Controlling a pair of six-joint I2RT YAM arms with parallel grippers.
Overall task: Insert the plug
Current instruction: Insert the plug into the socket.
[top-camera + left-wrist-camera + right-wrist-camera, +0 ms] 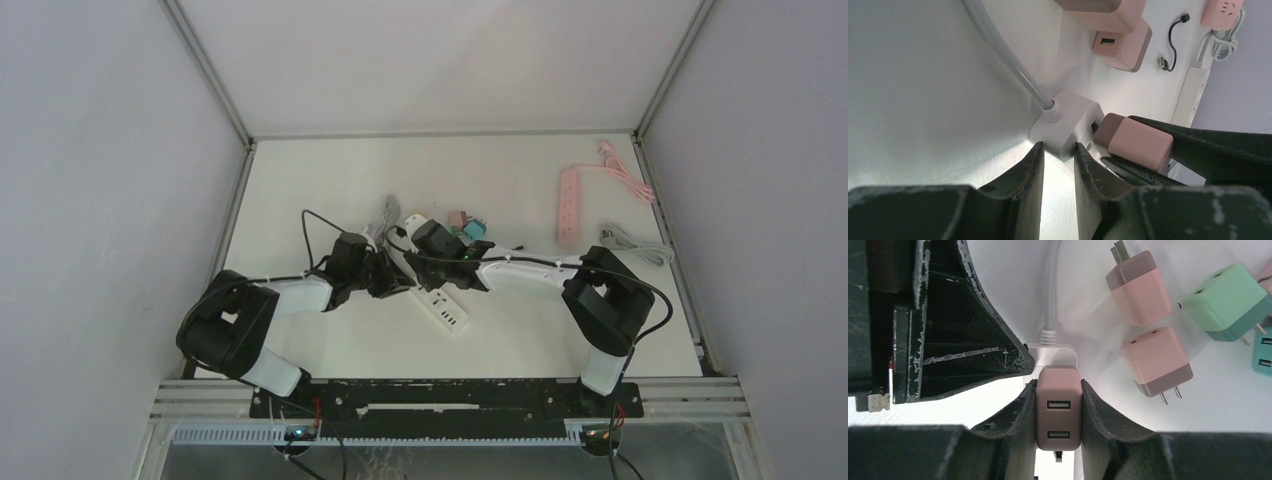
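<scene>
On your left, the left gripper (1058, 146) sits low on the table (330, 190). Its jaws stand a narrow way apart, with the tips on either side of the near corner of the white power strip (1068, 117). You cannot tell from these views whether they pinch that corner or only flank it. A grey cord (1003, 55) enters the strip at this end and runs away across the table.

Just right of that, your right gripper (1058, 388) is closed on the pink plug (1058, 412), one finger flat against each side. The plug's face shows two USB ports, one above the other. It sits over the cord end of the strip, and from the left wrist its front end meets the strip's top at a tilt. The prongs are hidden, so you cannot tell whether they are in a socket.

Further right, loose plugs lie on the table. There are two pink ones (1140, 287) (1155, 357) with prongs showing, then a green one (1228, 295), then a teal one (1263, 352) at the frame edge with two ports.

Far right, well apart from the arms, a pink power strip (569, 205) lies with its pink cord (625, 175) trailing back, and a coiled grey cable (630, 245) lies near it.
</scene>
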